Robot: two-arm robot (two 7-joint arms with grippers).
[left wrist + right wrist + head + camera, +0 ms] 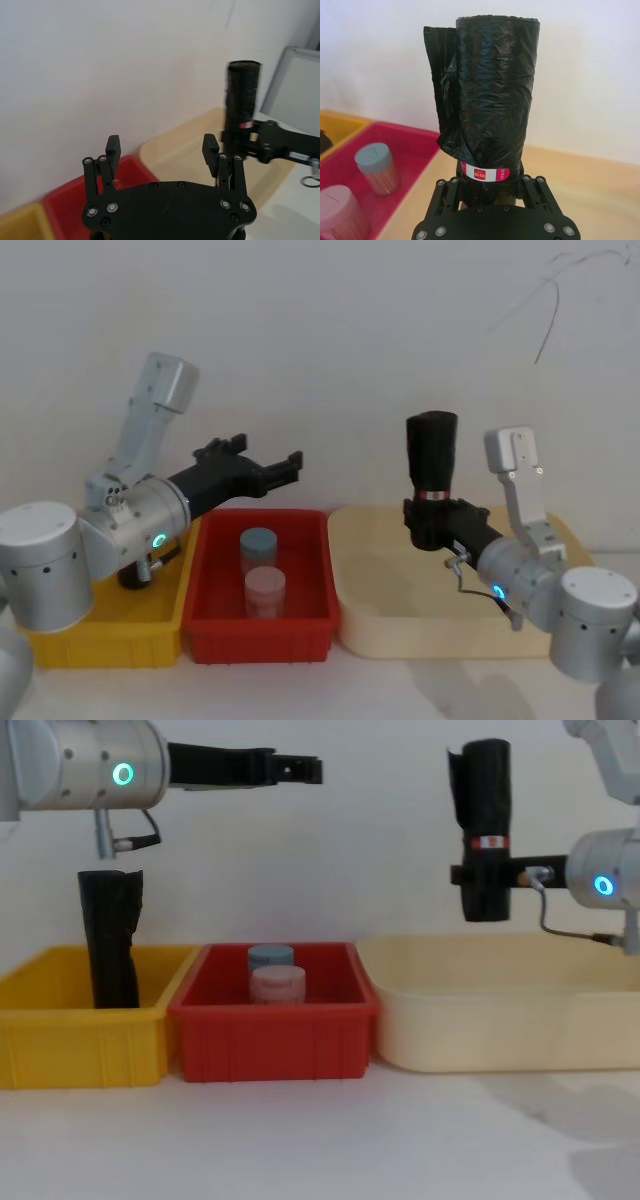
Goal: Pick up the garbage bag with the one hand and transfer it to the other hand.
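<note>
The garbage bag (432, 455) stands upright in the air above the cream tray (352, 625), with its red-and-white label band (485, 174) low on the roll. The right gripper (432, 523), the blue-ringed one, is clamped across the roll just under that band, so most of the roll rises free above its fingers. A loose flap of plastic hangs off one side.

The left gripper (269, 448), teal-ringed, hangs above the red bin (260, 635). Its fingers are spread wide and hold nothing. It points toward the bag but is well apart from it.

I judge this to be the hand-to-hand pass, though I cannot tell from here whether it is already made or yet to come. If the left hand is to take the roll, I would bring it level onto the bare stretch above the band. I would avoid the flap, close fully, and only then let the right hand release. The roll is slick plastic and top-heavy in this grip, so a slow approach suits it.

A plain black roll (110, 940) stands in the yellow bin (80, 1040), which is not my concern here.
</note>
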